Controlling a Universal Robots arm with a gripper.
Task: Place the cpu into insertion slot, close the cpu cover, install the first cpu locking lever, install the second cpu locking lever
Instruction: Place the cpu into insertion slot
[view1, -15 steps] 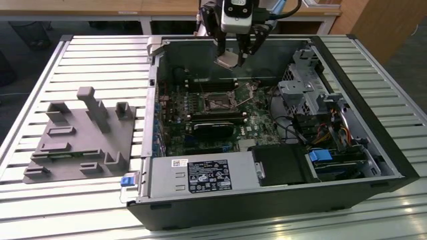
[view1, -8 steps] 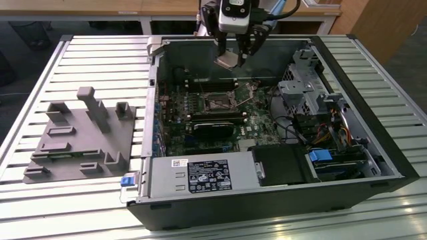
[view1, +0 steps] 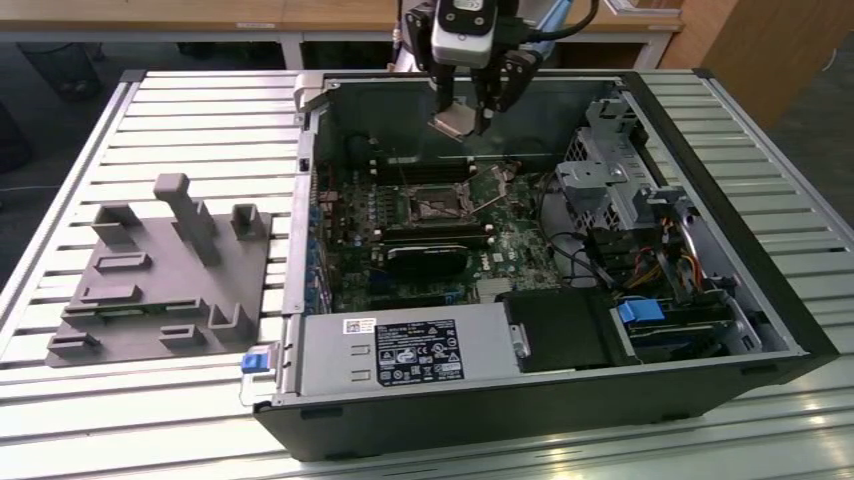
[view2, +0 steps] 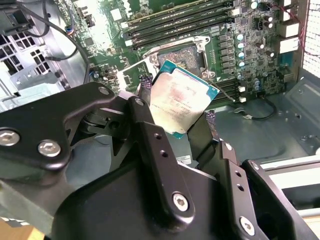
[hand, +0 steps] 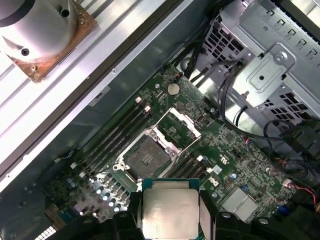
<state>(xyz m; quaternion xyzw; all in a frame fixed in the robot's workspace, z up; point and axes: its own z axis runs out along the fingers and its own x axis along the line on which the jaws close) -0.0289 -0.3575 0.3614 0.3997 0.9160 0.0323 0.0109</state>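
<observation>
**Gripper (view1: 465, 112) pinching the cpu (view2: 182, 102) above the open computer case (view1: 774, 260).**
Inside the case, the insertion slot (hand: 147, 157) lies bare on the green board (hand: 240, 165), with the cpu cover (hand: 179, 125) swung open beside it.

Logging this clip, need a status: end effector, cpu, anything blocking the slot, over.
End effector shut on cpu, above the open computer case. Insertion slot bare, cpu cover swung open. Nothing but the gripper and cpu seen over the slot.

grey fixture (view1: 160, 280) on slatted table (view1: 200, 110); open case (view1: 534, 425)
</observation>
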